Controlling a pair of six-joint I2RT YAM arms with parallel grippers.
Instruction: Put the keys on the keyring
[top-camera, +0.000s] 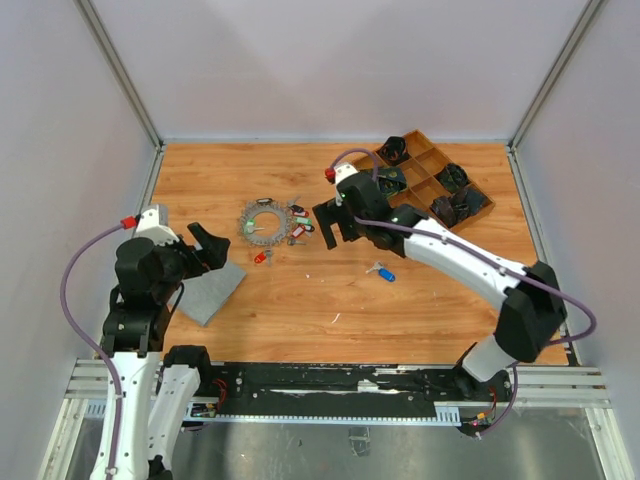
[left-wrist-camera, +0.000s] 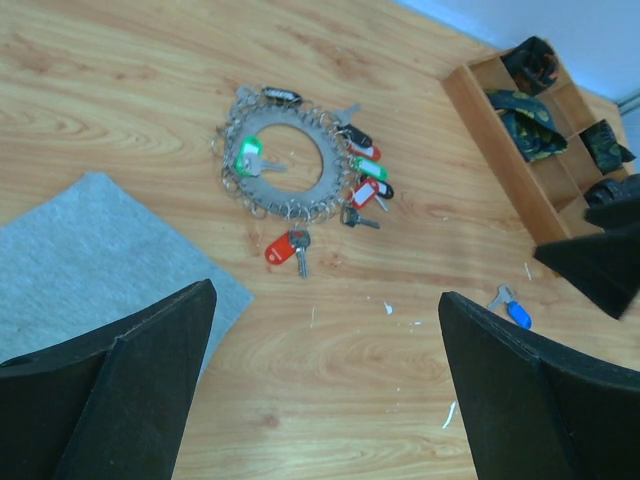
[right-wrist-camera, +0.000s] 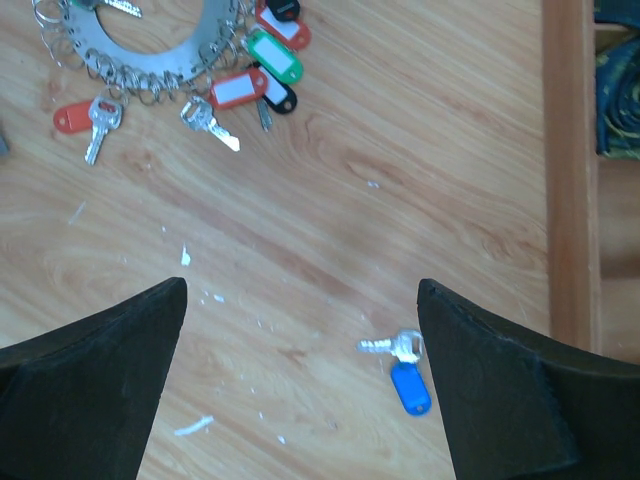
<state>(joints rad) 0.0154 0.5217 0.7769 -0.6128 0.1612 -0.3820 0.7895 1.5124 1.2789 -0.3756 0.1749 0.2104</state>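
1. The keyring (top-camera: 265, 222) can be seen lying flat on the wooden table (top-camera: 300, 325), crowded all round with little loops and silvery keys. One green tag (left-wrist-camera: 248, 152) lies on its left band, the key pointing into its hole.
2. A bunch of tagged keys (left-wrist-camera: 365, 180) in green, red, white and black is fanned out against the keyring's right side, touching it.
3. A red-tagged key (left-wrist-camera: 283, 248) is found right at the keyring's near edge, up against the small loops. Whether it's actually hooked on can't be told.
4. A blue-tagged key (right-wrist-camera: 408, 380) is lying on its own, well apart from the keyring, off to its right and nearer the arm bases.
5. The right gripper (top-camera: 335, 228) is held just right of the keyring, above the table. Its jaws are spread wide and nothing is gripped.
6. The left gripper (top-camera: 212, 248) is held to the keyring's left, over a grey mat (top-camera: 210, 292). It's also spread wide with nothing between the fingers.
7. A wooden tray (top-camera: 456, 168) with dark stuff in its compartments is set far right of the keyring, toward the back.
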